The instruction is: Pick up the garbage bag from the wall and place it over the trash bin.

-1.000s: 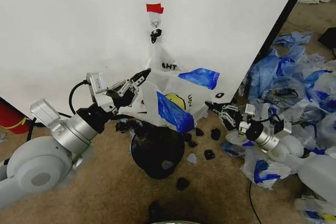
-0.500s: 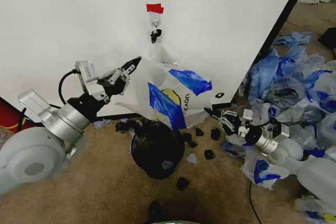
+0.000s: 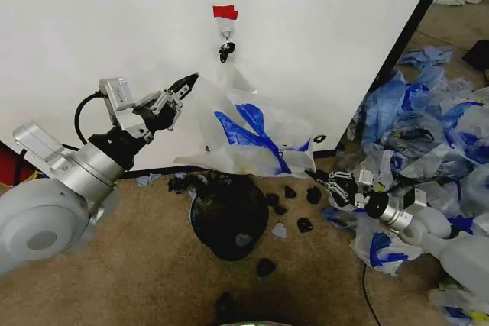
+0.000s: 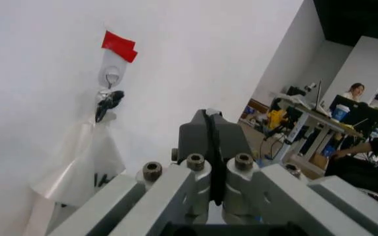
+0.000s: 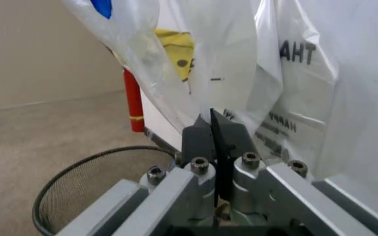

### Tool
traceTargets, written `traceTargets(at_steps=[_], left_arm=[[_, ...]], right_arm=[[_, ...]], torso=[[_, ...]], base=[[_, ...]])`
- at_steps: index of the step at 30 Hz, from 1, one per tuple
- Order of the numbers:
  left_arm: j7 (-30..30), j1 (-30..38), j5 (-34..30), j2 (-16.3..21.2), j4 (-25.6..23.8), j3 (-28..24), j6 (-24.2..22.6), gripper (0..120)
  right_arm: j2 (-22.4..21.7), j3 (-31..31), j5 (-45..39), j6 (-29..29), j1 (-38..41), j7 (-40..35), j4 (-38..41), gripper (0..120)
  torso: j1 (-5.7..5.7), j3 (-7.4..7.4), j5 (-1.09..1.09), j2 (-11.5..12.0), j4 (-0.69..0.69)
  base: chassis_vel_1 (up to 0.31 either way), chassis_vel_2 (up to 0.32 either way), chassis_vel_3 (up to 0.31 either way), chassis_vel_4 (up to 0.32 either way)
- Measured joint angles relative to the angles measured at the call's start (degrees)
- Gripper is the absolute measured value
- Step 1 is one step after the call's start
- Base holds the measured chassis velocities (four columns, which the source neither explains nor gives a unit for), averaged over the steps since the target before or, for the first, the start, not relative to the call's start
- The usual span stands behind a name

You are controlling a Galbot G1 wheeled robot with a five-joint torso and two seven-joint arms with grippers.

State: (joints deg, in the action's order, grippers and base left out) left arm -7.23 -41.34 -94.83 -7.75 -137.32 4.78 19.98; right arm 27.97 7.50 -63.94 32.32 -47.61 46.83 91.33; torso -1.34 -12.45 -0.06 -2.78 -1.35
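Hanging above trash bin (image 3: pixel 228 217): garbage bag (image 3: pixel 244 139), left end effector (image 3: pixel 186 84) pinching edge.

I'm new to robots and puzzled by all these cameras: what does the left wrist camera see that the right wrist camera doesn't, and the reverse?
Left wrist view alone: the red tape and metal hook on the wall, with the shut left gripper in front.

Right wrist view alone: the trash bin with its mesh wall, a red cylinder, the bag's yellow face and black lettering, and the shut right gripper at the bag's lower edge.

Both share the garbage bag, hanging against the wall.
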Motion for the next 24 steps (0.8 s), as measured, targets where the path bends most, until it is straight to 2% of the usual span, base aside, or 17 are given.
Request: traceTargets(at_steps=[13,24], left_arm=[[-0.33,-1.41,1.41,-1.24,-1.92,-0.93,-0.30,0],[-0.14,-1.34,1.61,-0.81,-1.82,-1.15,-0.36,0]], right_arm=[[0.41,0.32,-1.22,0.02,0.33,-0.77,2.81,0],[0.13,0.92,-0.61,-0.16,0.54,-1.89,5.54,1]], torso=[[0.00,0.00,0.00,0.00,0.00],[0.00,0.00,-0.02,0.00,0.00]], base=[[0.000,0.000,0.000,0.000],[0.000,0.000,0.000,0.000]])
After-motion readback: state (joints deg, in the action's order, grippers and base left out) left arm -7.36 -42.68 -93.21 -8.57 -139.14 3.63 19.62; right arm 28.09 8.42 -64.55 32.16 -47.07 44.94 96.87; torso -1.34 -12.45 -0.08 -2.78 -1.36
